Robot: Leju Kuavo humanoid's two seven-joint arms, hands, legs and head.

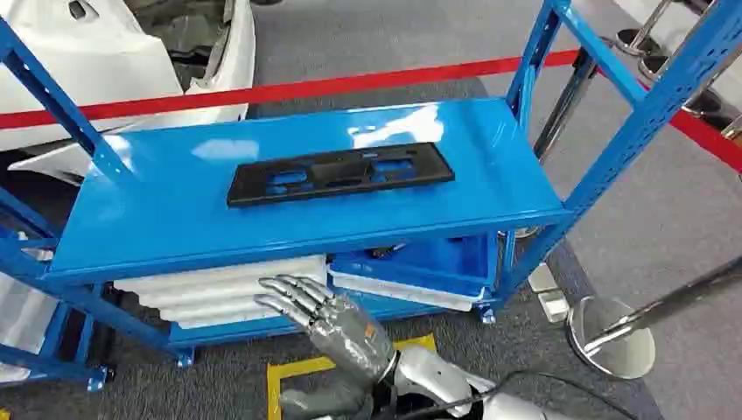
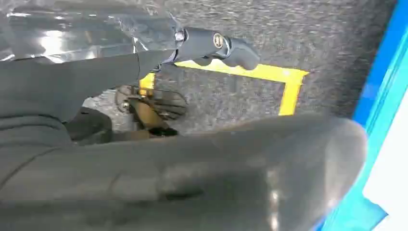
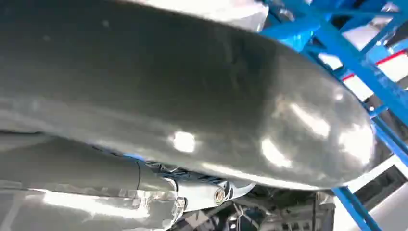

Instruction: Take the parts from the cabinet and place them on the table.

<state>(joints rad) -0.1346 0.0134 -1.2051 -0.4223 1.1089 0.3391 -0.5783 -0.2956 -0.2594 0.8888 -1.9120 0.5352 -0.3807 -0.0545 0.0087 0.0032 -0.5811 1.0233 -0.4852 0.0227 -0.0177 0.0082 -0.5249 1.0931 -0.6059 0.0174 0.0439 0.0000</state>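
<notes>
A long flat black part with cut-outs lies on the top shelf of the blue cabinet rack. My right hand is in front of the rack's lower shelf, well below the black part, with its fingers stretched out and apart and nothing in them. In the right wrist view a thick grey thumb lies across blue rack bars. My left hand is out of sight in the head view. Its thumb blurs across the left wrist view, and how its fingers lie is hidden.
White trays and a blue bin sit on the lower shelf. Yellow tape marks the grey carpet in front. A red barrier band runs behind the rack, and a chrome post base stands at the right.
</notes>
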